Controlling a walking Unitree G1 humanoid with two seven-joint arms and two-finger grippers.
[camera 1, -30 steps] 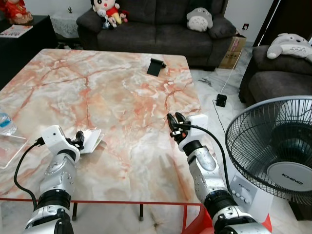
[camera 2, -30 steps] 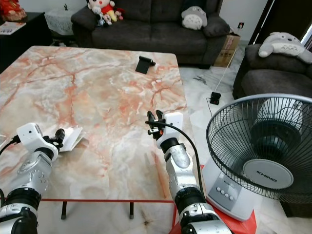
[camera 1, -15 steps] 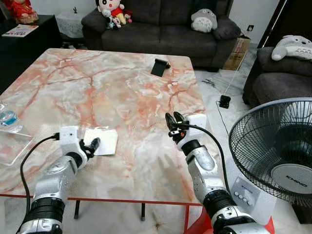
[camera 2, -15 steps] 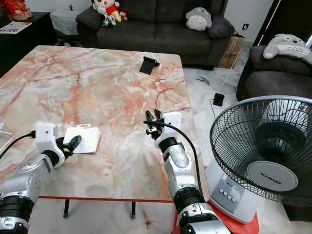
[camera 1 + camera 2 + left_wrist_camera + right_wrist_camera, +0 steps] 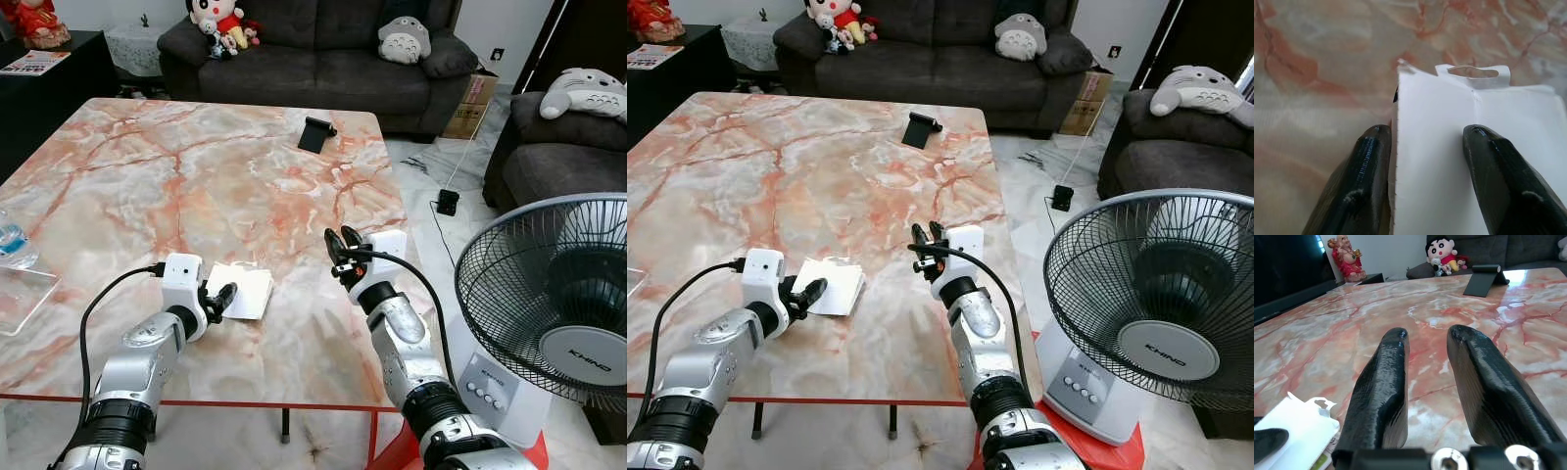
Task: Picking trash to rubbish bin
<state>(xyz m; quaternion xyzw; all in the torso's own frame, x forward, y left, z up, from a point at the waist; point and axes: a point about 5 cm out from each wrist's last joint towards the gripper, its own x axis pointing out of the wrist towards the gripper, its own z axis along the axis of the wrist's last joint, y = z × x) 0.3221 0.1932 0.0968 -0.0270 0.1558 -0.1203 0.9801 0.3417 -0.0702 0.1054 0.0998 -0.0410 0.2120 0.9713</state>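
From the head, the white paper packet point(image 5: 242, 292) lies flat at about seven o'clock on the marble table point(image 5: 196, 176), the left gripper point(image 5: 221, 297) at its near edge. The left wrist view has the fingers point(image 5: 1362, 166) parted astride that edge, not pinching, apparently lining up a grab. In the right wrist view the right gripper point(image 5: 1425, 377) hovers over bare marble, fingers apart and holding nothing, likely waiting.

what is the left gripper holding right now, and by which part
Nothing is clamped yet. The left gripper has its open fingers either side of the near edge of the white paper packet on the marble table.
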